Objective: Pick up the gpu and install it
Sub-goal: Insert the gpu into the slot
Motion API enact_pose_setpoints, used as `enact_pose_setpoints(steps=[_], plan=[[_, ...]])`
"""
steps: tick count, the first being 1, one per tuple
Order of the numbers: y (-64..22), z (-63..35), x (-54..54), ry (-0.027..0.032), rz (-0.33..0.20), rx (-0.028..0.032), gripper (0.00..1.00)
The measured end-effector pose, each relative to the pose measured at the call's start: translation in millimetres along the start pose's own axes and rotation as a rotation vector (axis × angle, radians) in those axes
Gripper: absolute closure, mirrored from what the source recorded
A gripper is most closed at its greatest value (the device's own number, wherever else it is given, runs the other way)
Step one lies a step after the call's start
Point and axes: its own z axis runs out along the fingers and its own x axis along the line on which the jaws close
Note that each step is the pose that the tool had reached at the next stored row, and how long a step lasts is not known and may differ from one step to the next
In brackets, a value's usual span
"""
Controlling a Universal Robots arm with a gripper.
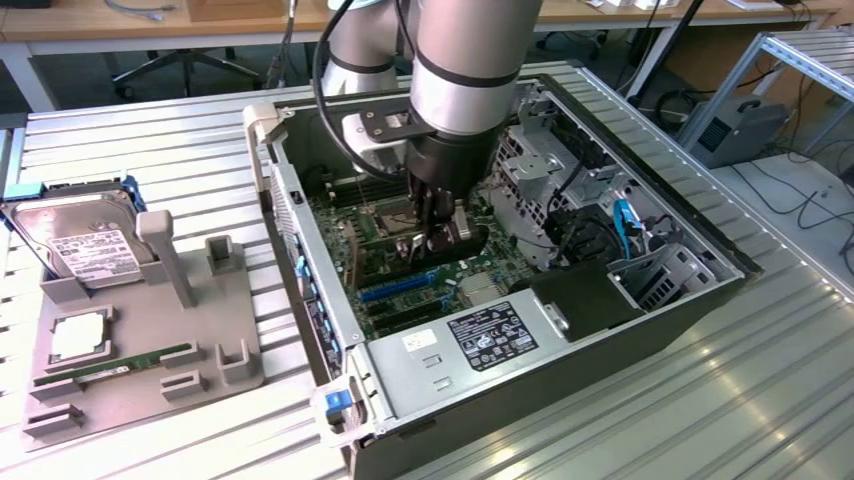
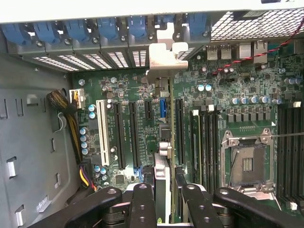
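We see the arm reaching down into the open computer case [image 1: 534,330], which lies on its side on the slatted metal counter [image 1: 747,400]. The gripper [image 1: 441,232] sits low over the motherboard [image 1: 400,270], near the empty CPU socket [image 1: 387,215].

In the wrist view the gripper [image 2: 164,190] has its jaws clamped on the gpu [image 2: 164,156]: the dark fingers [image 2: 142,204] press on either side of the card, which is seen edge-on, standing on its long edge. The card's pale metal bracket [image 2: 164,54] rises at its far end, against the case's rear wall, next to the row of blue slot clips [image 2: 109,28]. The card runs along the motherboard [image 2: 228,85] between two long black expansion slots [image 2: 134,135]. We cannot tell whether its edge connector is seated or just above the slot.

The wrist view also gives the white PCI slot [image 2: 100,133], the CPU socket [image 2: 247,159] and a bundle of yellow and black cables [image 2: 71,118].

The exterior view adds what lies outside the case: on its left, a grey holder tray [image 1: 147,350] carrying a silver hard drive [image 1: 80,240] with a white label, a square CPU chip [image 1: 78,335] and a green memory stick [image 1: 114,368]. Inside the case it shows the power supply [image 1: 487,335] with its label.
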Motion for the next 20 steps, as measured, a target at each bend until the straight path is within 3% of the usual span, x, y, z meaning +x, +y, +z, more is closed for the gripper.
enact_pose_setpoints(steps=[20], plan=[[0.5,3.6,0.1,0.0008,0.000,0.0001,0.73]])
